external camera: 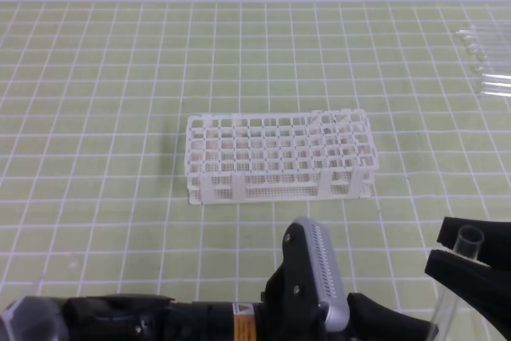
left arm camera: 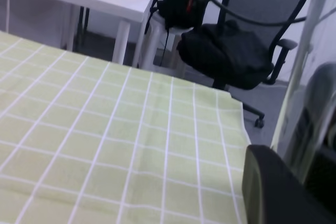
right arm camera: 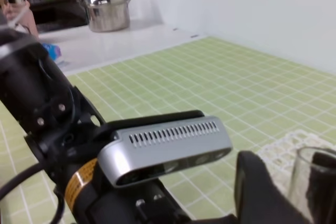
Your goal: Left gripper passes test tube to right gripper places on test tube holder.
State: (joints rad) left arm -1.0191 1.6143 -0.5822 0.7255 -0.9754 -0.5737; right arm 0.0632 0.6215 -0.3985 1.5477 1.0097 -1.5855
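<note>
Clear glass test tube (external camera: 461, 265); white lattice test tube holder (external camera: 278, 155).

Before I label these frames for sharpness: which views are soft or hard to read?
Exterior high: evenly lit, rack crisp, but the spare tubes wash out top right. Left wrist: soft throughout; the test tube is a pale blurred streak. Right wrist: the tube's rim and nearby finger blur at close range.
</note>
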